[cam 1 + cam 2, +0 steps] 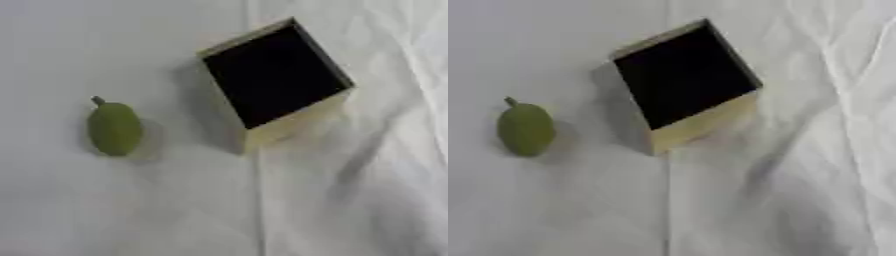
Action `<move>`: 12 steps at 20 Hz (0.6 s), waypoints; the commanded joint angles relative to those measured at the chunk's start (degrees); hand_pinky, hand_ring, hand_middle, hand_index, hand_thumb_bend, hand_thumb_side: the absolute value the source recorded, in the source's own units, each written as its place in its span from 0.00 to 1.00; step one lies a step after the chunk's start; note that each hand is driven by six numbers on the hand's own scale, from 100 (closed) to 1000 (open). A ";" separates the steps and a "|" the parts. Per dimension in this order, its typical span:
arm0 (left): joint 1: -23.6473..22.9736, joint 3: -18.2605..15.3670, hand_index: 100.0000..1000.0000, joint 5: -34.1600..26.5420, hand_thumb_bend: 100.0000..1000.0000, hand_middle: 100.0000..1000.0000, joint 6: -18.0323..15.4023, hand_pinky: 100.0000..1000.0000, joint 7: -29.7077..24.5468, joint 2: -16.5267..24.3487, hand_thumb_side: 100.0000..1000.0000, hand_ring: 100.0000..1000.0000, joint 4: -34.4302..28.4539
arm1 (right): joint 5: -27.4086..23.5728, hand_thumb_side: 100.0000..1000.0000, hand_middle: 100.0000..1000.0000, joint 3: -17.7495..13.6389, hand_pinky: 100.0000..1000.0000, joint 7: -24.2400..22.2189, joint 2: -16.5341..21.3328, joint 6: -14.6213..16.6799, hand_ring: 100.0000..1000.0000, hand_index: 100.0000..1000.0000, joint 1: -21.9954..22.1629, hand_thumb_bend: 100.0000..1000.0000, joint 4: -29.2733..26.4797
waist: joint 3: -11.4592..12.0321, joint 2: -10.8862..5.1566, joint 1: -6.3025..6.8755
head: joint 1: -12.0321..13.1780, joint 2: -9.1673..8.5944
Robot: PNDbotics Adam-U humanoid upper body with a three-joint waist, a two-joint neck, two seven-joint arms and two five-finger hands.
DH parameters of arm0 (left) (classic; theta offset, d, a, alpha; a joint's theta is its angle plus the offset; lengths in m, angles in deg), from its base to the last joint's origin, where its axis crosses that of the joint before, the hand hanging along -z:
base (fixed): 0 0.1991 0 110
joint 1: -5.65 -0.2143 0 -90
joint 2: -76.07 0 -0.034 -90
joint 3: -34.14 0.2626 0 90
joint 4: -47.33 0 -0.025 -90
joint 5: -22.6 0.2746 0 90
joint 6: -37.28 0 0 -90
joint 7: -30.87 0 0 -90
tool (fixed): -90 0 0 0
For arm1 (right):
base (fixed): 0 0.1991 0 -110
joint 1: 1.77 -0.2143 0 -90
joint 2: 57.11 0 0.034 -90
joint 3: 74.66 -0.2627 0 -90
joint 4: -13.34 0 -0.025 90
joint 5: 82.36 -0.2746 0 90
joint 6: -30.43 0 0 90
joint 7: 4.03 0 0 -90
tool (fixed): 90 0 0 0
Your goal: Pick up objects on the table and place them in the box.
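Neither hand shows in either view, so whether their fingers are released or clenched cannot be told. Nearest, the white cloth over the table (131,210) is creased on the right. On the left lies a green stemmed fruit (114,128), well apart from the box (297,125), which stands farther right with its dark opening upward. Likely risks: the rounded fruit rolling when touched, or the light-looking box being knocked askew.

You see a work surface covered by a white cloth (105,210). The cloth lies smooth on your left half. A straight vertical fold line (259,200) runs down its middle. On your right half, the cloth is creased into soft diagonal wrinkles (385,150) toward the edge.
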 commanded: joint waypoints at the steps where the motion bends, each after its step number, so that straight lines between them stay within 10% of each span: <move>1: 0.67 -0.26 0.82 0.29 0.42 0.70 0.03 0.65 -0.20 1.14 0.30 0.84 -1.13 | 0.18 0.39 0.62 -0.33 0.84 0.23 1.53 0.00 0.85 0.73 -0.55 0.00 -1.20 | -0.10 -1.35 0.14 | -0.20 -0.18; 12: -4.01 0.20 0.82 4.21 0.40 0.70 0.23 0.65 -1.19 6.66 0.31 0.83 -1.13 | 1.12 0.38 0.62 -1.24 0.84 0.94 2.76 -0.52 0.85 0.73 -0.50 0.00 -1.20 | 0.36 -1.34 0.82 | -3.22 0.17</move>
